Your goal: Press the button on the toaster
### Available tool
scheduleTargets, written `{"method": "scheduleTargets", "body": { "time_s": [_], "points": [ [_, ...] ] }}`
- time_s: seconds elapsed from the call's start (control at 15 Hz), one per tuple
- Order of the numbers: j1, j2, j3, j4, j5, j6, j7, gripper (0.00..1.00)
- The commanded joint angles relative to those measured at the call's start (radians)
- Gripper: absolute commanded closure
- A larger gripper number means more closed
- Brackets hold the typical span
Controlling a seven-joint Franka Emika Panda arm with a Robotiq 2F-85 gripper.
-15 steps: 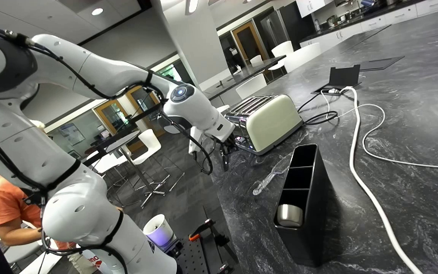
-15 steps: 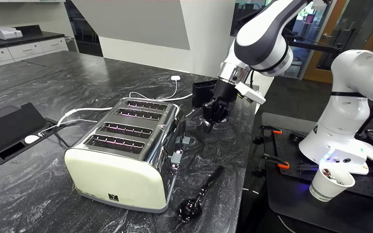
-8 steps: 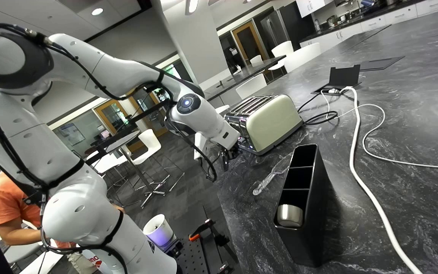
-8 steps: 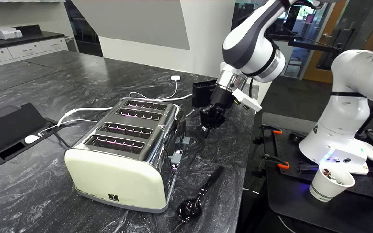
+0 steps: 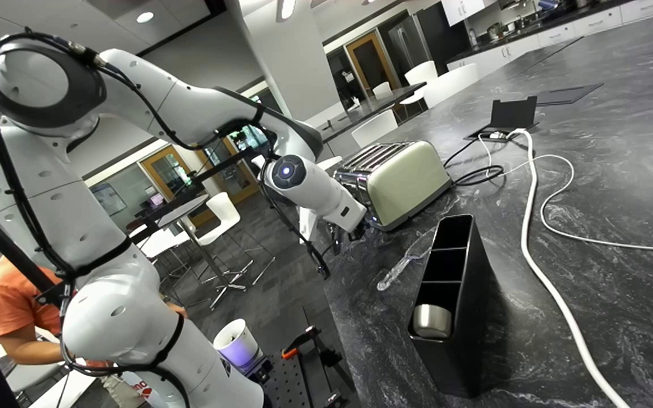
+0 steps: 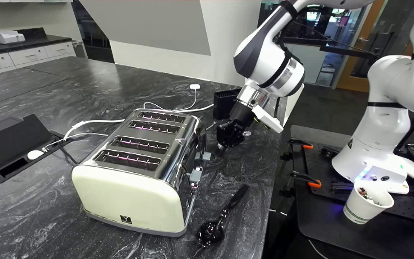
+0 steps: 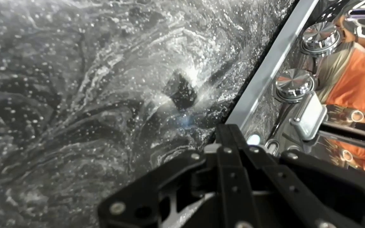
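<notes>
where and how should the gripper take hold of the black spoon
Probably the handle, from above, closing across its width: it is long and narrow, lying on the counter, whereas the head is broader and rounded. The gripper looks shut, so open it first.

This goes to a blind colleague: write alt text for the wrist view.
A closed black robot hand juts in from the bottom beside a shiny toaster at right; contact is unclear. The toaster bears a pale lever and two round metal controls. Dark marbled countertop fills the left.
</notes>
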Motion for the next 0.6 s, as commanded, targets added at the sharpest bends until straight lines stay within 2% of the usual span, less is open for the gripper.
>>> {"method": "scheduleTargets", "body": {
  "time_s": [0.0, 0.53],
  "points": [
    [-0.009, 0.048, -0.010, 0.044, 0.108, -0.020, -0.110, 1.00],
    [-0.013, 0.072, -0.024, 0.055, 0.240, -0.082, -0.245, 1.00]
  ]
}}
